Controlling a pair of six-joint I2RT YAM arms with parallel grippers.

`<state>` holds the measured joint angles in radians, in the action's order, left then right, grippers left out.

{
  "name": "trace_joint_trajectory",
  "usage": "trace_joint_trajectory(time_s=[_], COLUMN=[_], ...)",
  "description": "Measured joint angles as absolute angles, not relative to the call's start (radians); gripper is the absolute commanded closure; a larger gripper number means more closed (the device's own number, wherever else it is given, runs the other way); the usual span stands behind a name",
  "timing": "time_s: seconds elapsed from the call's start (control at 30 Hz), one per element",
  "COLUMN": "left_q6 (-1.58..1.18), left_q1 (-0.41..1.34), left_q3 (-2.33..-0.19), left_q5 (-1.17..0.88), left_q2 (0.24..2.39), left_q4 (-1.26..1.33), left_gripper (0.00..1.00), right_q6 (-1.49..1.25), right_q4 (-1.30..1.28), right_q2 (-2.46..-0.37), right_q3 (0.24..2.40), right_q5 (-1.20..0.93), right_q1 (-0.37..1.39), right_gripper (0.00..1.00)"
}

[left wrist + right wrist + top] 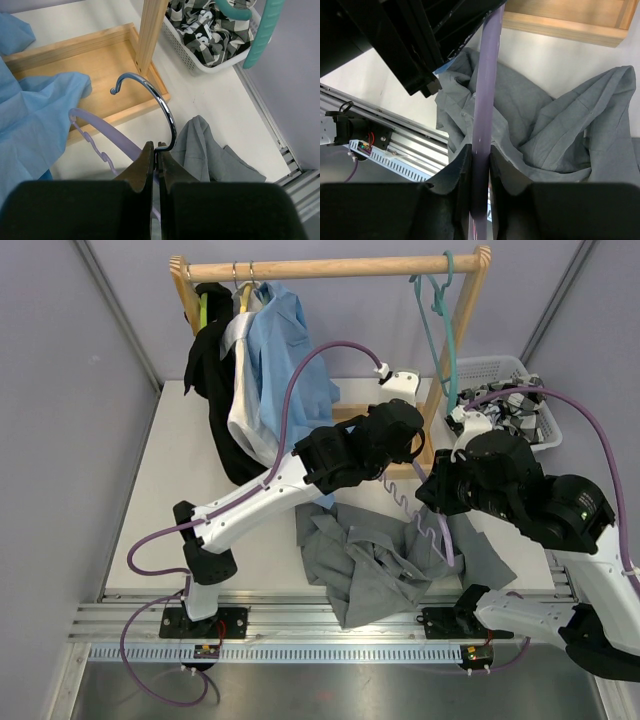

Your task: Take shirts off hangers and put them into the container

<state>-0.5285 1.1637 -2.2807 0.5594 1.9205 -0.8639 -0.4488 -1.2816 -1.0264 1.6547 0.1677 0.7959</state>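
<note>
Left pincer [156,152] is clamped tight on the lilac hanger [107,135], right at the neck where the metal hook [161,100] rises, with the hook curling free above the fingers. The right pincer [480,152] is narrow, with its two fingers pressed on either side of the same hanger's lilac bar. So both arms are on one hanger, over the middle of the table [180,470].

The grey shirt [375,560] lies crumpled on the table at 6 o'clock in the top view, just under the arms and off any hanger. The container [500,368] sits at 2 o'clock, with the checked shirt [210,30] heaped inside. The teal hanger [440,330] dangles bare from the rail [330,267] at 1 o'clock. The light blue shirt [285,350] hangs at 11 o'clock beside a white one and a black one.
</note>
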Motion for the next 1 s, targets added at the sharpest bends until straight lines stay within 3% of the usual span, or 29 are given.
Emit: trace_joint_trajectory(time_s=[0.13, 0.17, 0.2, 0.27, 0.3, 0.4, 0.43, 0.53, 0.67, 0.8, 1.0], left_q6=[-0.530, -0.530, -0.529, -0.521, -0.521, -0.512, -0.509, -0.496, -0.483, -0.459, -0.435], left_q1=[1.163, 1.163, 1.162, 1.161, 1.161, 1.163, 1.164, 1.164, 1.165, 1.169, 1.201], left_q3=[-2.276, -2.268, -2.255, -2.203, -2.173, -2.077, -2.050, -2.003, -1.995, -1.956, -1.720], left_q5=[0.540, 0.532, 0.525, 0.498, 0.487, 0.468, 0.466, 0.472, 0.507, 0.567, 0.637], left_q2=[1.919, 1.917, 1.914, 1.893, 1.881, 1.832, 1.815, 1.756, 1.670, 1.530, 1.182], left_q4=[-0.863, -0.859, -0.851, -0.826, -0.812, -0.770, -0.760, -0.740, -0.726, -0.699, -0.577], left_gripper=[0.99, 0.92, 0.69, 0.55, 0.40, 0.30, 0.17, 0.08, 0.01, 0.01, 0.01], right_q6=[-0.451, -0.451, -0.451, -0.449, -0.448, -0.447, -0.447, -0.447, -0.447, -0.445, -0.429], right_q4=[-1.292, -1.293, -1.296, -1.302, -1.300, -1.299, -1.299, -1.298, -1.292, -1.280, -1.240], right_q2=[-1.020, -1.018, -1.016, -1.016, -1.016, -1.015, -1.014, -1.008, -0.994, -0.984, -0.983], right_q3=[1.653, 1.651, 1.648, 1.641, 1.639, 1.635, 1.634, 1.630, 1.623, 1.623, 1.623], right_q5=[0.175, 0.175, 0.176, 0.175, 0.175, 0.175, 0.175, 0.176, 0.183, 0.196, 0.225], right_q1=[0.796, 0.796, 0.796, 0.796, 0.796, 0.796, 0.796, 0.796, 0.796, 0.796, 0.796], right_gripper=[0.88, 0.95, 0.97, 1.00, 1.00, 1.00, 1.00, 1.00, 1.00, 1.00, 1.00])
